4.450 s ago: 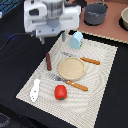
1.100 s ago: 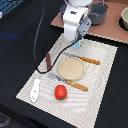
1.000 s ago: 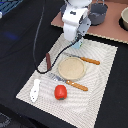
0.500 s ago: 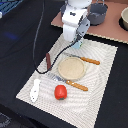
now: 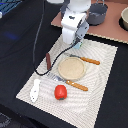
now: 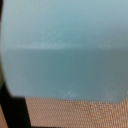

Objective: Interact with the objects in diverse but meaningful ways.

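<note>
gripper (image 5: 76,44): low at the placemat's far edge, jaws hidden, can't tell if it grips
pale-blue-and-white milk carton (image 6: 62,47): fills the wrist view, mostly hidden in the exterior view
round red tomato (image 5: 60,92): near edge of woven placemat (image 5: 100,85)
dark brown sausage (image 5: 48,61): beside tan round plate (image 5: 71,68)

No legible text is showing in either view. The milk carton (image 6: 62,50) is presenting a plain pale-blue face, unmarked.
</note>
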### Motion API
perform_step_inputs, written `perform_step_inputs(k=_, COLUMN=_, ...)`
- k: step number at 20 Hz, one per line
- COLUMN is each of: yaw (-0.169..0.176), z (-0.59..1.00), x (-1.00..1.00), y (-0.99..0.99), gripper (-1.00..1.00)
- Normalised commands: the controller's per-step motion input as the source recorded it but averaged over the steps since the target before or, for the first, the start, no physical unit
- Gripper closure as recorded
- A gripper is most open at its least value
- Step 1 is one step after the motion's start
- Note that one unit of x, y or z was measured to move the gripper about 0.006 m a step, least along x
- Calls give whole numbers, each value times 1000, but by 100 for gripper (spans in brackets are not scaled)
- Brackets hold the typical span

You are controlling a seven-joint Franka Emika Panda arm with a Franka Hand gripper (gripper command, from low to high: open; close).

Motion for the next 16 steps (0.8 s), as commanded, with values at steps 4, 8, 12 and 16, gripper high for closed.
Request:
perform_step_inputs(k=4, yaw=0, z=-246, x=0, y=129, gripper=100)
perform_step_inputs(k=8, yaw=0, z=-199, x=11, y=156, gripper=100)
perform_step_inputs(k=12, yaw=0, z=-70, x=34, y=161, gripper=100)
perform_step_inputs(k=16, yaw=-12, z=836, x=-121, y=11, gripper=100)
